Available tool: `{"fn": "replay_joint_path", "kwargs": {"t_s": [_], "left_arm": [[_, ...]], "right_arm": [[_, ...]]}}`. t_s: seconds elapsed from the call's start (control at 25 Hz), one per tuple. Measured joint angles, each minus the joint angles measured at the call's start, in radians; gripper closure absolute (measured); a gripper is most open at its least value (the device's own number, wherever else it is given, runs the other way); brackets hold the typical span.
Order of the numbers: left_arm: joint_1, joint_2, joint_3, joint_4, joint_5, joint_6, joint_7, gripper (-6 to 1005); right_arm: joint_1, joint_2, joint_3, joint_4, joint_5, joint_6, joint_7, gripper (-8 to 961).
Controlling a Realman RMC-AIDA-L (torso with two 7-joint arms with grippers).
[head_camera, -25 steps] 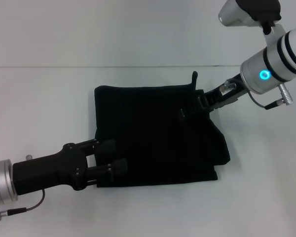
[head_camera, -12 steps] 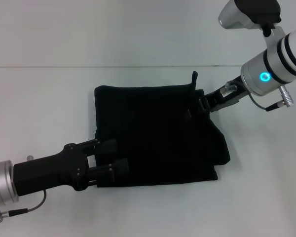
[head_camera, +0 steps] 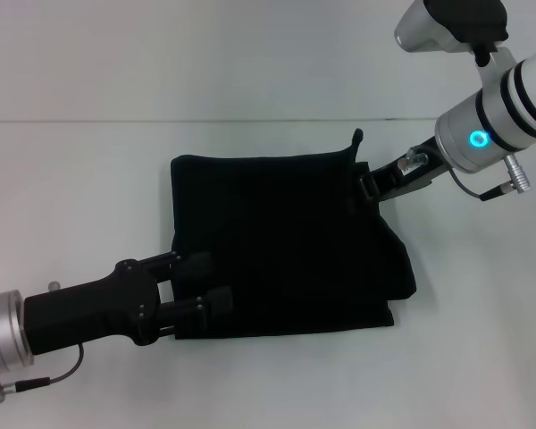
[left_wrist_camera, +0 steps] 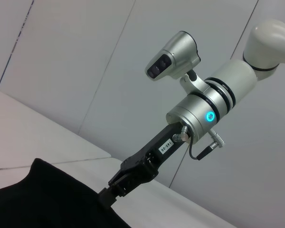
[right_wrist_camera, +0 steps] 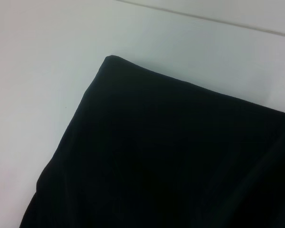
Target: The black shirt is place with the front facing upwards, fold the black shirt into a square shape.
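Currently listed, item one: the black shirt [head_camera: 281,246], folded into a rough rectangle, lying flat on the white table [head_camera: 89,197] near the middle of the head view. Its far edge and left edge run straight; its right side bulges outward in a rumpled fold, and a small tab of cloth stands up at the far right corner. No lettering shows on the exposed face. The right wrist view shows only one corner and a broad plain stretch of the same cloth [right_wrist_camera: 171,156] on the table.

Item two: the left gripper [head_camera: 207,284], entering low from the left, resting at the shirt's near left corner. Its two black fingers [head_camera: 216,302] lie side by side with a gap between them, spread, on or over the cloth edge; whether they pinch fabric cannot be told.

Item three: the right gripper [head_camera: 368,185], reaching down from the upper right to the shirt's far right edge, just beside the raised tab. Its tip meets the cloth; its fingers are closing. The left wrist view shows this gripper [left_wrist_camera: 115,186] touching the shirt's edge [left_wrist_camera: 47,199].
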Motion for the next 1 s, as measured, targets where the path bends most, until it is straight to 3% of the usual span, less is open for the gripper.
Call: {"fn": "replay_joint_path", "kwargs": {"t_s": [0.16,0.36,0.76,1.0], "left_arm": [[0.000,0.000,0.000,0.000,0.000,0.000,0.000,248],[0.000,0.000,0.000,0.000,0.000,0.000,-0.002,248],[-0.005,0.000,0.000,0.000,0.000,0.000,-0.005,249],[-0.007,0.000,0.000,0.000,0.001,-0.002,-0.007,249]], "right_arm": [[-0.001,0.000,0.005,0.000,0.003,0.001,0.000,879],[-0.044,-0.012,0.009,0.000,0.084,-0.004,-0.004,951],[-0.188,-0.048,0.028,0.002,0.254,0.021,-0.049,951],[-0.215,-0.058,0.064,0.080,0.258,0.076,-0.095,951]]}}
